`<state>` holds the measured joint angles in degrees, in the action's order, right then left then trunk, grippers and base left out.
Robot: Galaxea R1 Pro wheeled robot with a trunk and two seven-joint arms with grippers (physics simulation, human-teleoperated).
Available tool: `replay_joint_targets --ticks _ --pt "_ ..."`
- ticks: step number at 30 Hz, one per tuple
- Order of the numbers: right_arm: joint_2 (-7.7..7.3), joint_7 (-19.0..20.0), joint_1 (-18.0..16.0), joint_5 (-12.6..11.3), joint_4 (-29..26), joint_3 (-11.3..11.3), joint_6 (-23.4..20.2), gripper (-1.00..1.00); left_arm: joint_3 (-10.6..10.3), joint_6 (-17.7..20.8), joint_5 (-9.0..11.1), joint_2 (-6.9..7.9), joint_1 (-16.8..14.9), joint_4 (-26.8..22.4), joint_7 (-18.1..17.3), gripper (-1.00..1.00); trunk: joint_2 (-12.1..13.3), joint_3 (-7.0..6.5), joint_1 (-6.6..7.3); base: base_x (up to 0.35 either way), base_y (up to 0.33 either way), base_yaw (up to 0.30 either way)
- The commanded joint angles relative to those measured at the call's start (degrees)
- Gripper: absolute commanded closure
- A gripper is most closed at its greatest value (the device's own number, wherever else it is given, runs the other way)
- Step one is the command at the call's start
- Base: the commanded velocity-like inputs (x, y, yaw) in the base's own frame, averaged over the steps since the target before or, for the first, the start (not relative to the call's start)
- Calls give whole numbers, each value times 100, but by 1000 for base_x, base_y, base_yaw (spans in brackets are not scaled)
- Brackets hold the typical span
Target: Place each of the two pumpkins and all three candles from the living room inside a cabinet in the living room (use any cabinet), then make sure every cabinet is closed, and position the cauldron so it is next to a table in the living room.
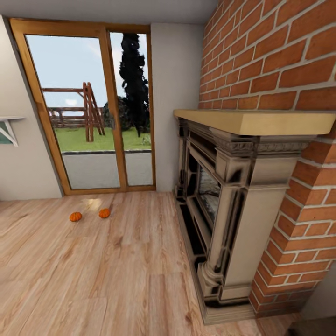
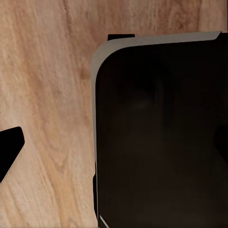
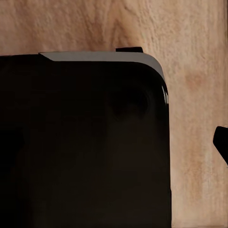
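Pumpkins (image 1: 75, 216) (image 1: 104, 213) | on floor by glass door | grippers' spread: cannot tell

A large glossy black body panel with a rounded corner and thin grey edge (image 2: 161, 137) fills the right of the left wrist view; a similar black rounded panel with grey rim (image 3: 80, 147) fills the left of the right wrist view.
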<state>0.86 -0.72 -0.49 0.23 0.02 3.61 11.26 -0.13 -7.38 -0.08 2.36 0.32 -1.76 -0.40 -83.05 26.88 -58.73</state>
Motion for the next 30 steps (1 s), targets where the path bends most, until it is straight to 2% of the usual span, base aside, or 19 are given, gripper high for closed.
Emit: replay_joint_targets --ticks 1,30 --pt "2 -7 -4 3 6 34 20 -100 -1 -9 -1 1 3 -9 -4 -100 -3 5 0 0 0 -261" --pt "2 -7 -4 3 6 34 25 -100 1 -11 -1 1 3 -9 -4 -100 -3 5 0 0 0 -261"
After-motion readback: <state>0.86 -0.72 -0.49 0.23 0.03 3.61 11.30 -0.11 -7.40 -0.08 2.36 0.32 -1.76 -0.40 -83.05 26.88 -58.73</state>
